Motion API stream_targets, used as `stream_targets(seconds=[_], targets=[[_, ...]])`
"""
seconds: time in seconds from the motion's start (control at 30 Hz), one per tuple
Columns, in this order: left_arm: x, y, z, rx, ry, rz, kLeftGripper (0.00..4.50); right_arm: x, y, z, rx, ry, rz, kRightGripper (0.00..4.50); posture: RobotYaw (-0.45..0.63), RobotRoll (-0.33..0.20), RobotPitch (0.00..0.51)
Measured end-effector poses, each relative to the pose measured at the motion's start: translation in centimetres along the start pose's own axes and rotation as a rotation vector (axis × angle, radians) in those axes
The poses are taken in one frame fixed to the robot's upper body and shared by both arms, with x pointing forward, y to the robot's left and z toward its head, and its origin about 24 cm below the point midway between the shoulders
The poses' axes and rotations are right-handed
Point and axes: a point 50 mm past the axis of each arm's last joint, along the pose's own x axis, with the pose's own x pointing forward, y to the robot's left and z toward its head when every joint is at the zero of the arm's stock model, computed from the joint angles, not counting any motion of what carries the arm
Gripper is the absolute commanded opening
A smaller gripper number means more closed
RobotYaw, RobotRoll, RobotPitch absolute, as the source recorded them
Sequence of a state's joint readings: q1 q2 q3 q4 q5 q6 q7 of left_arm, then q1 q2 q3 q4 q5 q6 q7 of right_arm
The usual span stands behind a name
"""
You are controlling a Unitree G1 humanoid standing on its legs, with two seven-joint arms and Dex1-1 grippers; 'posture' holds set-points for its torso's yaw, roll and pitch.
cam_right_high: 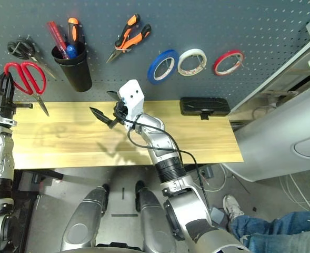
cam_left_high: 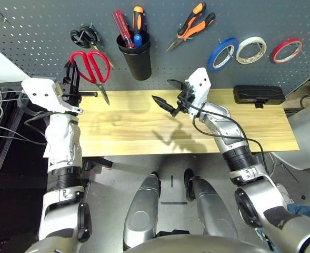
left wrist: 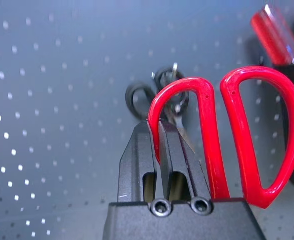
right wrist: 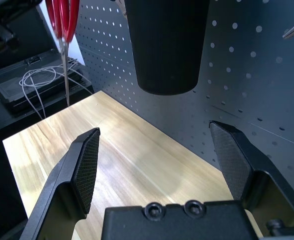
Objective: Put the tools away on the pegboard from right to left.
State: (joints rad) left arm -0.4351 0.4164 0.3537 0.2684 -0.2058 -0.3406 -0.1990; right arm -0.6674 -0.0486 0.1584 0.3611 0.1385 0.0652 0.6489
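Looking down from the head, you see the left gripper raised at the pegboard, clamped on the red scissors, blades hanging down. The right gripper hovers over the table, jaws wide. At the left wrist, fingers pinch one red loop. At the right wrist, the cup hangs above.

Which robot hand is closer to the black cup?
The right. The right gripper, open, hangs just right of the black cup; the left gripper, holding the red-handled scissors, is farther left.
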Motion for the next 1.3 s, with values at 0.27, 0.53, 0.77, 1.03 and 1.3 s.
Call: stream_targets(seconds=[0.27, 0.53, 0.77, 1.03, 1.3], targets=[[0.8, -0.1, 0.8, 0.001, -0.039, -0.006, 0.03, 0.0, 0.0, 0.0, -0.001, -0.005, 0.0, 4.5, 0.16, 0.0, 0.232], [1.9, -0.1, 1.7, 0.003, -0.082, -0.007, 0.03, 0.0, 0.0, 0.0, -0.001, -0.005, 0.0, 4.5, 0.15, 0.0, 0.235], [2.5, 0.2, 0.9, 0.016, -0.045, -0.001, 0.03, 0.0, 0.0, 0.0, 0.0, -0.006, -0.004, 4.5, 0.14, 0.0, 0.239], [3.1, -0.1, 0.1, 0.012, -0.013, -0.007, 0.03, 0.0, 0.0, 0.1, 0.0, -0.007, -0.011, 4.5, 0.14, 0.0, 0.241], [3.8, 0.2, -0.6, 0.037, 0.034, -0.006, 0.03, 0.0, -0.1, 0.1, 0.0, -0.009, -0.018, 4.5, 0.13, 0.0, 0.243]])
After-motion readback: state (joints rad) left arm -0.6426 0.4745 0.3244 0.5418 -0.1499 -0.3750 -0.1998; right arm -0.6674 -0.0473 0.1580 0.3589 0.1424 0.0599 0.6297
